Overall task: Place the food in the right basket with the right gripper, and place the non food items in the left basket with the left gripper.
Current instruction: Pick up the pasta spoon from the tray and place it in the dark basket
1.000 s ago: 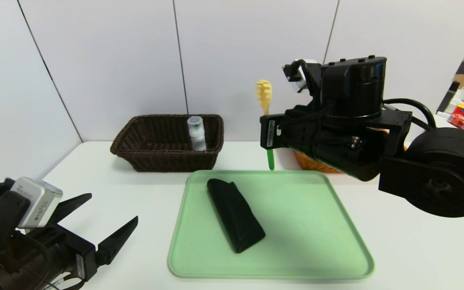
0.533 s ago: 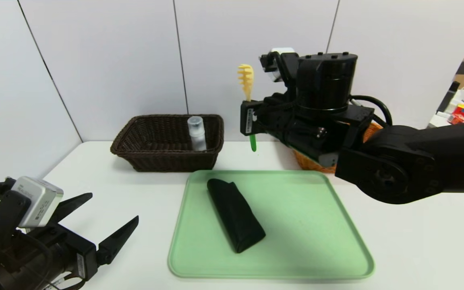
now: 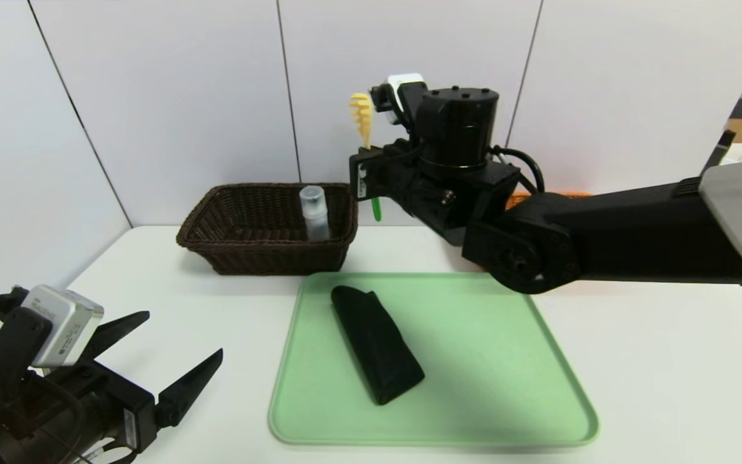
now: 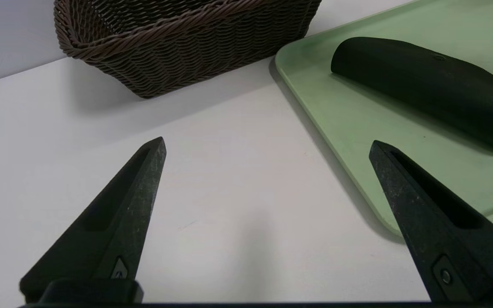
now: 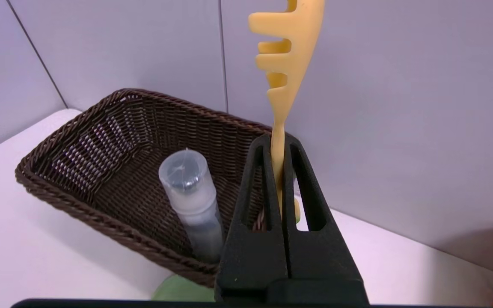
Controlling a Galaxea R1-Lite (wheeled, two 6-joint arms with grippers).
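1. Spoon [image 3: 362, 120], yellow head up and green handle down, stands pinched at its neck in our right gripper [image 3: 371, 175], just beside the brown basket's [image 3: 216, 248] rim.
2. We judge it light, stiff and slick; the thin neck grip may let it swivel.
3. Bottle [image 3: 314, 212] stands inside that basket.
4. Black case [image 3: 376, 343] lies on the green tray [image 3: 538, 412]; it looks soft, best taken across its middle.
5. Our left gripper [image 3: 165, 351] waits near the table's left edge, jaws wide, holding nothing.
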